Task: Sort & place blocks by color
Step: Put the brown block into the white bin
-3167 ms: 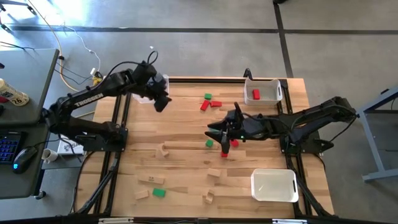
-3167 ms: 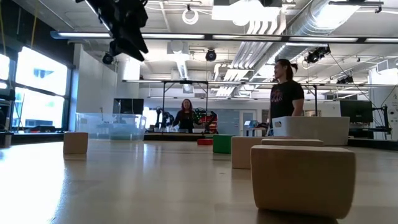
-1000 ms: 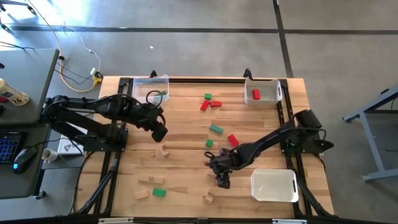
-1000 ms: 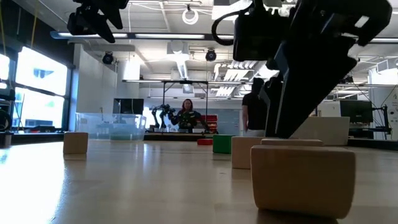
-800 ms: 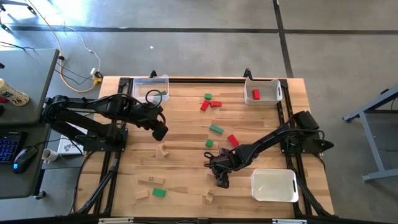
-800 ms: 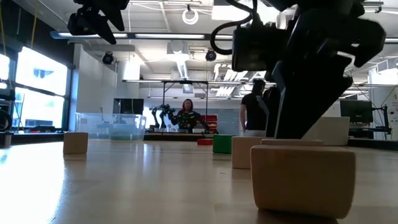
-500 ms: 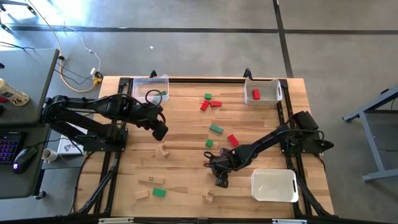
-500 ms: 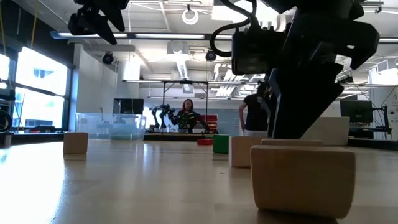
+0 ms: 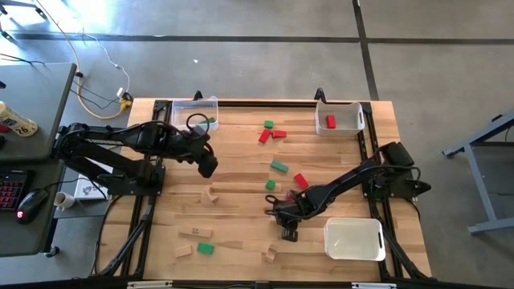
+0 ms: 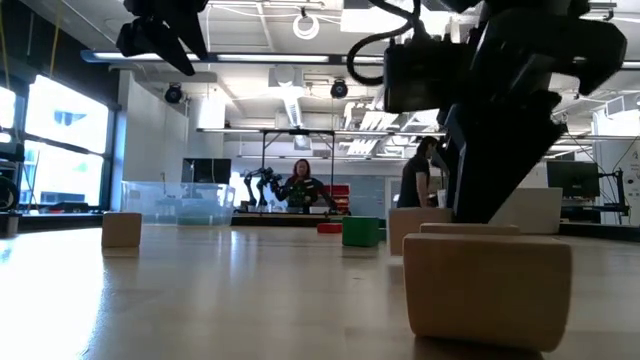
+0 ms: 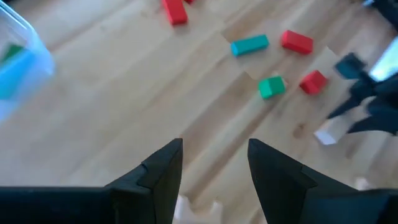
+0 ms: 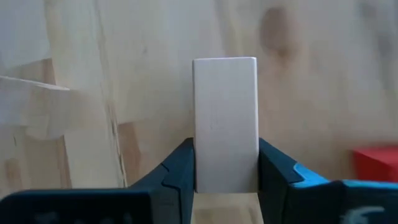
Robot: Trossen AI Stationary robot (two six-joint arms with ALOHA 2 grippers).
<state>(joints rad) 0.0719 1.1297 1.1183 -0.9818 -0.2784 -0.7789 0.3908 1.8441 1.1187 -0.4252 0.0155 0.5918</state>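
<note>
Small red, green and plain wood blocks lie scattered on the table. My right gripper is low over the near middle, shut on a plain wood bar, which also shows in the low view. A red block lies just beside it. My left gripper hovers open above the left middle. In its wrist view, a plain block lies below it, with green blocks and red blocks farther off. My right gripper pinches the plain wood bar by its near end between the two fingers, one on each long side. The fingers lie along the bar, which sticks out ahead of them. Whether the bar is clear of the table I cannot tell.
A clear bin at the far left holds a green block. The far right bin holds a red one. A white bin stands near right, beside my right gripper. Plain and green blocks lie near left. People stand in the room beyond.
My right gripper has come down and toward the table's near side, and has closed on the plain bar between its fingers. My left arm has stayed about where it was.
</note>
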